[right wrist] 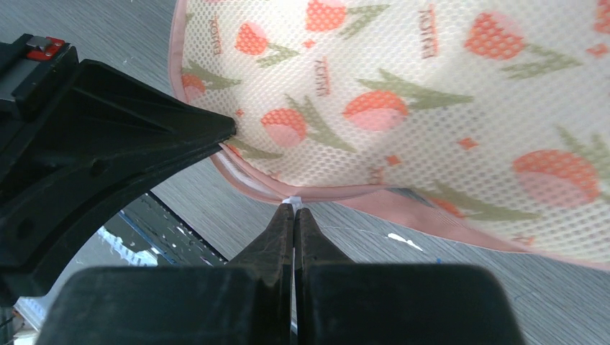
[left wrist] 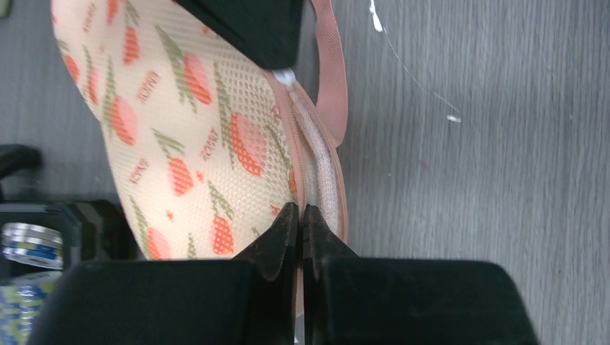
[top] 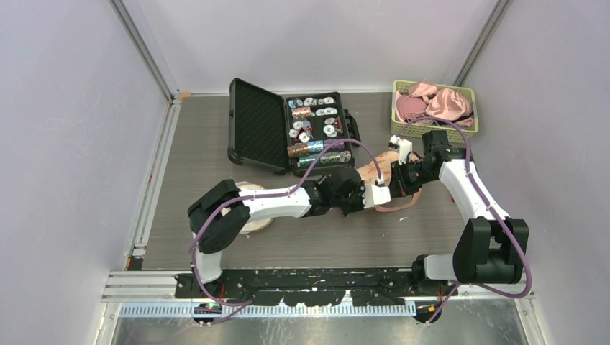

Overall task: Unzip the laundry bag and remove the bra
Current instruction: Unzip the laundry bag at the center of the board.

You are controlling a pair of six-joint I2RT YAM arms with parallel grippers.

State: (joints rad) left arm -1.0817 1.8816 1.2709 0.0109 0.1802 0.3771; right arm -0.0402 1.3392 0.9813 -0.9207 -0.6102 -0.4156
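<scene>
The laundry bag [top: 374, 171] [left wrist: 194, 136] [right wrist: 431, 86] is cream mesh printed with red tulips and trimmed in pink, lying mid-table between both arms. My left gripper [left wrist: 301, 208] [top: 381, 194] is shut, pinching the bag's zipper seam at its pink edge; its black finger [right wrist: 108, 122] also reaches the bag's rim in the right wrist view. My right gripper [right wrist: 295, 210] [top: 399, 176] is shut on the small white zipper pull [right wrist: 290, 198] [left wrist: 285, 75] at the bag's edge. The bra is hidden; the mesh lets nothing of the contents show.
An open black case [top: 248, 126] holding poker chips stands just behind the bag. A green basket [top: 398, 90] with pink garments sits at the back right. A round beige object [top: 255, 219] lies under the left arm. Grey walls close in both sides.
</scene>
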